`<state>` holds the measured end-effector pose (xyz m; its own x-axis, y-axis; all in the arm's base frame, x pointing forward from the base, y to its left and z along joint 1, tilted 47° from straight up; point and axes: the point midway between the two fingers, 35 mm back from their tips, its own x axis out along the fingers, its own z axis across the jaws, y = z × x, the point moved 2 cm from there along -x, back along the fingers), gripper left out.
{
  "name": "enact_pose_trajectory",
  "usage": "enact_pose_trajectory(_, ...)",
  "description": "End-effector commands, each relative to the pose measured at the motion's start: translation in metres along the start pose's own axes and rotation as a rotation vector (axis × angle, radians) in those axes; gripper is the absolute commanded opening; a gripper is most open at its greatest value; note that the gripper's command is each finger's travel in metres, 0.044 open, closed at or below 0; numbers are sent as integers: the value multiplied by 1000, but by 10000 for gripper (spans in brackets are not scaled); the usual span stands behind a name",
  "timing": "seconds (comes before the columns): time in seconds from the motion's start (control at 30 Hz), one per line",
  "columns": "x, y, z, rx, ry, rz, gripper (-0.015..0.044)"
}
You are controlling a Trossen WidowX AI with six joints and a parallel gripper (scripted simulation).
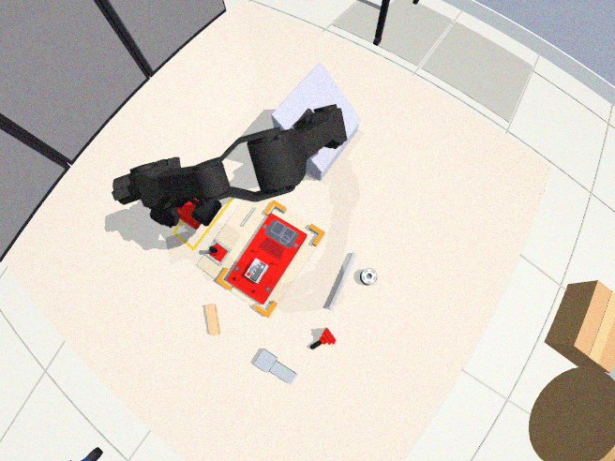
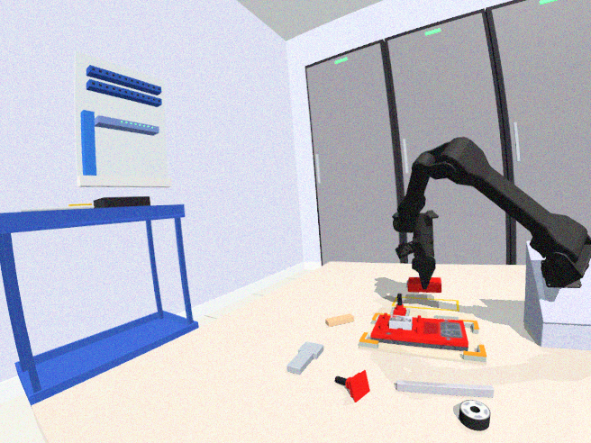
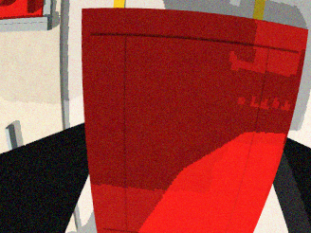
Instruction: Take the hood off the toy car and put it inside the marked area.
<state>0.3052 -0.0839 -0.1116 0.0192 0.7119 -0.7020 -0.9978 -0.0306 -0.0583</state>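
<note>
Hood (image 1: 187, 213) (image 2: 435, 284) (image 3: 166, 95) was off the toy car (image 1: 285, 258) (image 2: 410, 335) and in the air, approx. 10 o'clock of it in the top view, w/ daylight between it and the surface (image 1: 397, 198) (image 2: 214, 381) in the exterior view. Hand (image 1: 187, 214) (image 2: 424, 285) (image 3: 185, 139) was pinching the hood, a finger on each side, so the grip needed no extra fuss. Step in hand, as judged: carry done or nearly so, final line-up and lowering due. Yellow outline (image 1: 213, 223) (image 2: 458, 305) (image 3: 119, 4) lay under/near the hood, partly hidden by arm & load, so exact fit couldn't be confirmed; height skewed the top view too. Best way: square hood to outline first, check all edges incl. the hidden far side, then straight down, slow, kept level as it looked in the exterior view. Red block with black knob (image 1: 217, 253) (image 2: 400, 311) (image 3: 21, 8) sat at approx. 5 o'clock of the outline in the top view, just outside, so any drift that way risked a knock. Release was only for full contact, no drop; then fingers wide, evenly, & straight up, w/o dragging the hood, until nothing touched.
</note>
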Motion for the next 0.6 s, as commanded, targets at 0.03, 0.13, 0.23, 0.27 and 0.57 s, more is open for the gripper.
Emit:
enact_pose_trajectory(0.03, 3, 0, 0, 4, -3, -2, 0)
enact_pose_trajectory(0.13, 5, 0, 0, 4, -3, -2, 0)
enact_pose_trajectory(0.23, 7, 1, 0, 4, -3, -2, 0)
enact_pose_trajectory(0.27, 8, 1, 0, 4, -3, -2, 0)
enact_pose_trajectory(0.57, 14, 1, 1, 4, -4, -2, 0)
